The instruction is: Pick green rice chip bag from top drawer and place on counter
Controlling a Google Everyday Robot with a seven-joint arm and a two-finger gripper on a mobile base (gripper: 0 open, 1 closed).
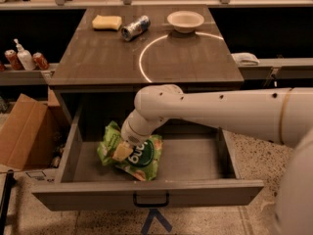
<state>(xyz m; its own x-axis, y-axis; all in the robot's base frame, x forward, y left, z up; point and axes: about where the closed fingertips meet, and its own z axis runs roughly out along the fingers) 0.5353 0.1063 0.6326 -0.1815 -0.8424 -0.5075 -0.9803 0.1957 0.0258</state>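
Nearest to us is the flat front panel of the top drawer (195, 190), pulled out wide open, with its small dark pull handle (150, 199) below and a little right of the gripper. Just behind that panel, on the drawer floor, lies the green rice chip bag (144, 155), crinkled, its dark round label facing up. The gripper (122, 152) is down inside the drawer at the left part of the bag, touching it from above; it is closing on the bag. The bag spreads out to both sides of the gripper and slightly toward the front panel. From the gripper the white arm (220, 111) rises up and back, bends at a rounded joint, then runs off to the right across the drawer opening. Beyond and above the gripper sits the counter (98, 58), with a thin white circle line (142, 62) marked on it, directly behind the arm's joint. Farther back on the counter we see a pale bowl (185, 21) on the circle's far edge, a silver can (135, 27) lying on its side, and a yellow sponge (107, 22) left of the can. Well off to the left of the gripper stands a cardboard box (19, 131) on the floor, and above it a shelf holds a pump bottle (23, 58).
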